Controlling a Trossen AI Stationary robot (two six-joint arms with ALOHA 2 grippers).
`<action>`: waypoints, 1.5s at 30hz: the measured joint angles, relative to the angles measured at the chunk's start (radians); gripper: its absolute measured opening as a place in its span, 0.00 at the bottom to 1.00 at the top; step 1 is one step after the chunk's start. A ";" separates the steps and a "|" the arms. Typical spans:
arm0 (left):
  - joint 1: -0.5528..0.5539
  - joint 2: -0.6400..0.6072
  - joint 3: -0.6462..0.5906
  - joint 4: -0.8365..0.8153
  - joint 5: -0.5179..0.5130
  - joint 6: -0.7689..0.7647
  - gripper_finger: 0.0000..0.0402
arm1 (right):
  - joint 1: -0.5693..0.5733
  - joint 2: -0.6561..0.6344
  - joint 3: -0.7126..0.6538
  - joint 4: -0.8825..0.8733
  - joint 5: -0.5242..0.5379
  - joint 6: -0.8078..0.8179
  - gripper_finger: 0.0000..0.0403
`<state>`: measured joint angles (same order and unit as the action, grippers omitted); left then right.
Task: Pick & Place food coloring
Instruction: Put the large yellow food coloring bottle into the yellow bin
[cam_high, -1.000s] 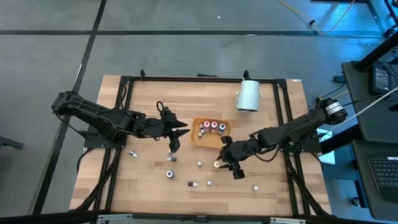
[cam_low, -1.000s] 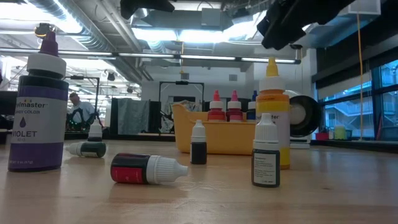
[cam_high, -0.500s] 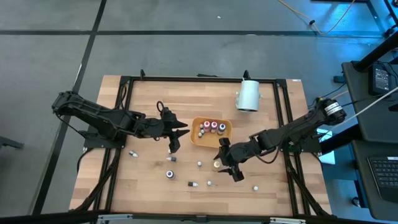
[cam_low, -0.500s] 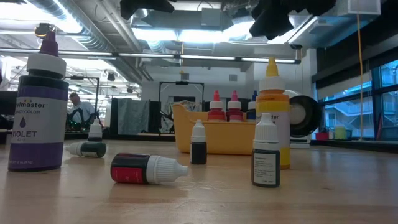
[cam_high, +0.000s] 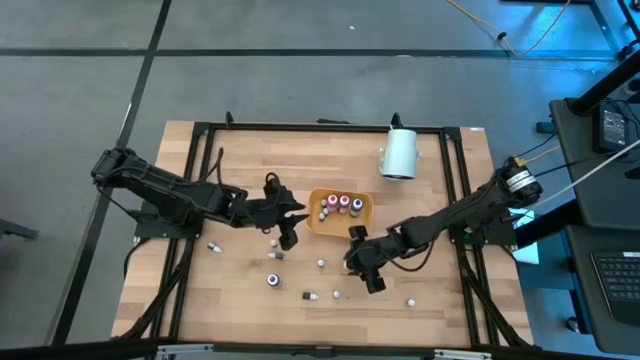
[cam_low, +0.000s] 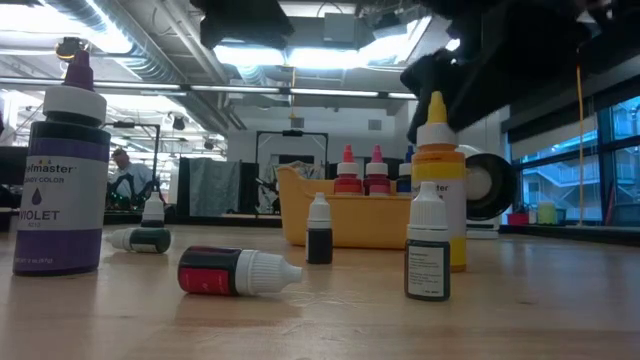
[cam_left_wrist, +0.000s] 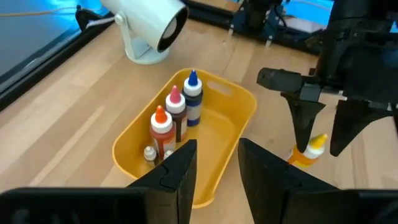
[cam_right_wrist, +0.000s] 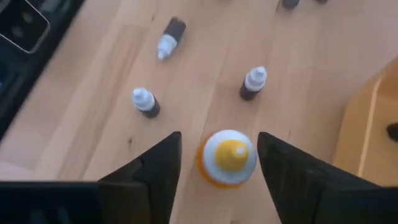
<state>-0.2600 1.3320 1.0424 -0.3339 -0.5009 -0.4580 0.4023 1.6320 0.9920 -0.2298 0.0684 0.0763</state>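
The food coloring is many small bottles. Several stand in the orange tray (cam_high: 362, 207) (cam_left_wrist: 231, 113). Others stand or lie on the wood (cam_high: 271, 280), among them a violet bottle (cam_low: 64, 180) and a red-labelled one lying on its side (cam_low: 232, 272). My right gripper (cam_right_wrist: 217, 140) (cam_high: 354, 258) is open, just near of the tray. Its fingers (cam_right_wrist: 155, 167) stand on either side of an upright orange bottle with a yellow cap (cam_right_wrist: 229, 155) (cam_low: 437, 180), apart from it. My left gripper (cam_left_wrist: 216, 146) (cam_high: 291, 224) is open and holds nothing, just left of the tray.
A large white cylinder (cam_high: 399, 153) lies near the table's far edge, beyond the tray. Loose small bottles dot the near middle of the table (cam_high: 320, 264) (cam_high: 337, 294) (cam_high: 410, 301). A dark frame (cam_high: 196, 190) runs around the tabletop.
My right gripper has moved a little toward the table's left and come down over the yellow-capped bottle, so its fingers now flank the cap. My left arm has shifted slightly right, toward the tray. No bottle has moved.
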 joint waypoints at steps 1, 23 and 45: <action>0.000 0.003 0.000 -0.002 0.001 0.000 0.28 | 0.000 0.005 0.000 -0.005 0.000 0.000 0.50; -0.015 -0.080 0.000 0.003 -0.015 -0.031 0.28 | -0.055 -0.224 0.059 -0.125 0.203 0.201 0.30; -0.073 -0.239 0.001 0.009 -0.031 0.105 0.28 | -0.220 -0.134 -0.083 -0.094 0.346 0.416 0.30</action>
<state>-0.3332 1.0935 1.0431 -0.3244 -0.5316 -0.3534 0.1823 1.4984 0.9088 -0.3241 0.4141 0.4926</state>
